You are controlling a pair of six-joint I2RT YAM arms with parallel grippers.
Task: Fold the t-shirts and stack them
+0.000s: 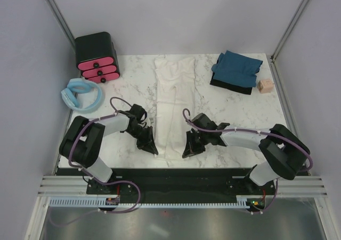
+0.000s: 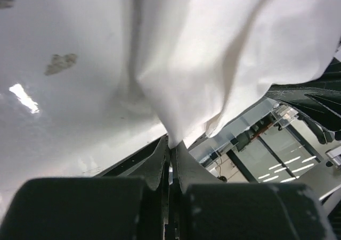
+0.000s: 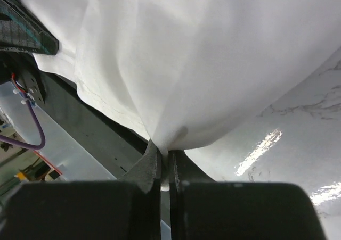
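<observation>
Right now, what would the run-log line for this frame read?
step: folding cream t-shirt | left gripper: shut on its near edge | right gripper: same | teal t-shirt: lying far right

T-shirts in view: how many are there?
2. The cream-white cloth shirt lies down the middle, near end in both jaws; the dark teal-blue cloth shirt sits far right.

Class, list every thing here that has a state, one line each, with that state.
white t-shirt: folded into a long strip
teal t-shirt: folded, lying clear of both hands
left hand: shut on white t-shirt
right hand: shut on white t-shirt
pink drawers: closed
</observation>
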